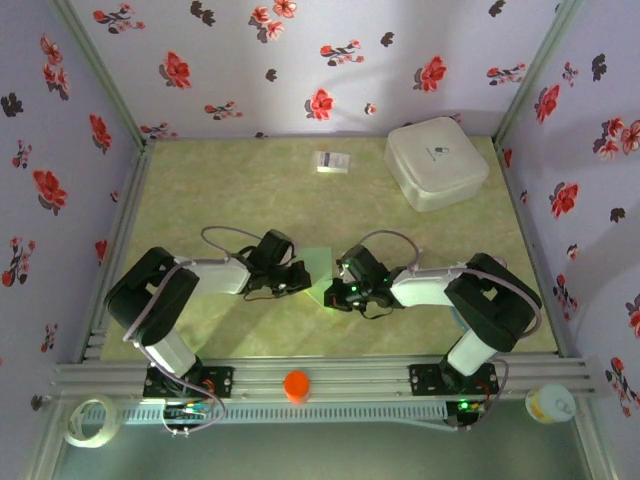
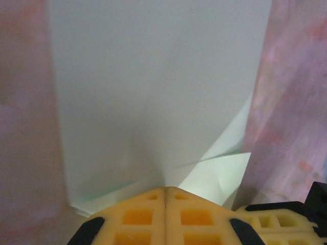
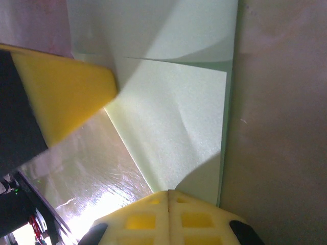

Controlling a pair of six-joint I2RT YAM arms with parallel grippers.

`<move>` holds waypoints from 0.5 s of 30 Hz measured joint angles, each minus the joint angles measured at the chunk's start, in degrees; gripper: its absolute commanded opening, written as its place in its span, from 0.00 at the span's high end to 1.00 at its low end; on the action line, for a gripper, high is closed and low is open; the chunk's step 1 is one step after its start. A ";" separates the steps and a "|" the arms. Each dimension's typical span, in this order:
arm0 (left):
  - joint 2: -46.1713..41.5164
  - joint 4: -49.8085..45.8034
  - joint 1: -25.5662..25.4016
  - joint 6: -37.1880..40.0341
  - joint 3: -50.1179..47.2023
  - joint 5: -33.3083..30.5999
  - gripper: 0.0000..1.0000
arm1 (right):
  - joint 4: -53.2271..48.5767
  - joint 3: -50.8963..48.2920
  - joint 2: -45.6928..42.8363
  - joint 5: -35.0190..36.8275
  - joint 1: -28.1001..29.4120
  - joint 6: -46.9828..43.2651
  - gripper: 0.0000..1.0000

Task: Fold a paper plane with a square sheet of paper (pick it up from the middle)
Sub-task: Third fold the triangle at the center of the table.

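1x square sheet of paper (image 2: 153,102): thin, matte, pale mint, partly folded. One flap lies over the main layer, with sharp straight creases. It sits mid-counter (image 1: 240,190) between the two arms. Visible strip in top view runs near-to-far; can't tell which way it points. Left gripper (image 2: 164,191) has its yellow foam-like fingers closed, pressing on top of the sheet at the fold. Right gripper (image 3: 168,194) has its fingers closed on the opposite edge. Far back: 1x white rounded box (image 1: 437,162), smooth plastic; 1x small white card (image 1: 332,162), flat.
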 measured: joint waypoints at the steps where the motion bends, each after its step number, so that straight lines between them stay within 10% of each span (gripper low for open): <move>1: 0.00 0.26 0.72 0.37 -0.24 0.63 0.99 | 0.26 -0.13 0.00 0.00 0.00 0.02 1.00; 15: -4.15 -1.84 10.43 3.26 -3.52 2.25 0.98 | 0.96 -0.24 0.02 0.37 -0.11 -0.02 1.00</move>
